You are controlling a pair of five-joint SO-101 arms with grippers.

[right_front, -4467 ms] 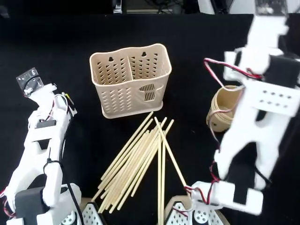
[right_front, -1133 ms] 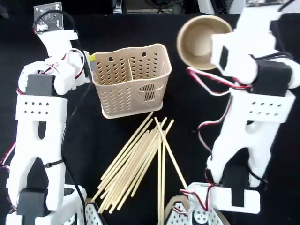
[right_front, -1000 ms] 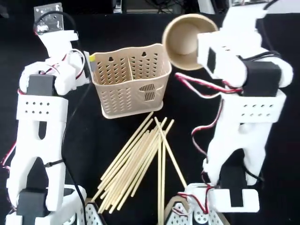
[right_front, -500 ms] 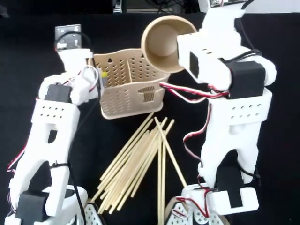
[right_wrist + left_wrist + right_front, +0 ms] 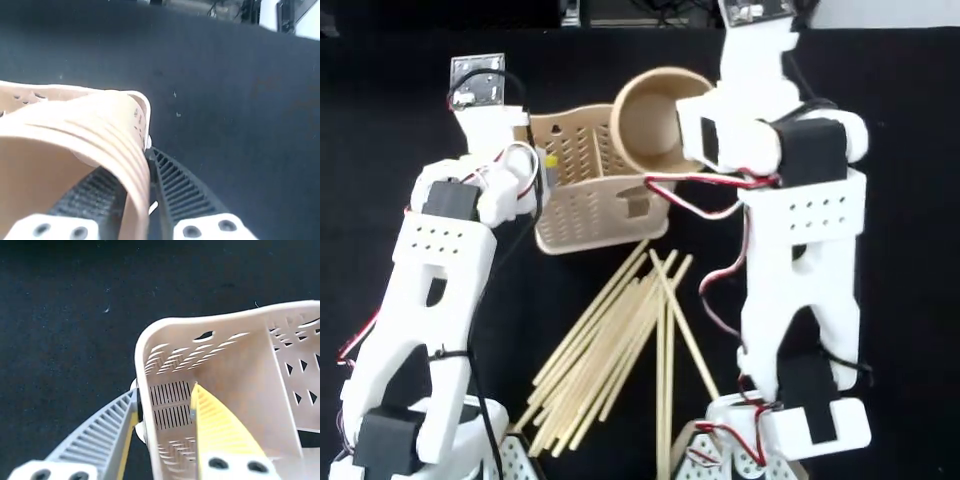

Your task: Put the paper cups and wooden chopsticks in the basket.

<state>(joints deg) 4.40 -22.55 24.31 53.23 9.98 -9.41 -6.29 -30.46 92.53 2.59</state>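
A beige slotted basket (image 5: 588, 195) stands at the table's middle back. My left gripper (image 5: 542, 165) is part open around its left wall; in the left wrist view the wall (image 5: 167, 405) sits between a grey finger outside and a yellow finger (image 5: 215, 430) inside. My right gripper (image 5: 695, 150) is shut on the rim of a stack of brown paper cups (image 5: 655, 120), which is held slightly tilted in the air over the basket's right half, mouth toward the camera. In the right wrist view the stack of cups is clamped at its rim (image 5: 147, 165). Several wooden chopsticks (image 5: 615, 350) lie fanned in front of the basket.
A black cloth (image 5: 400, 90) covers the table. The arm bases (image 5: 800, 425) stand at the front edge, either side of the chopsticks' near ends. Open cloth lies to the far left and far right.
The right arm has carried the stack of cups up and leftward until it hangs over the basket. The left arm has come to the basket and put its open fingers around the left wall.
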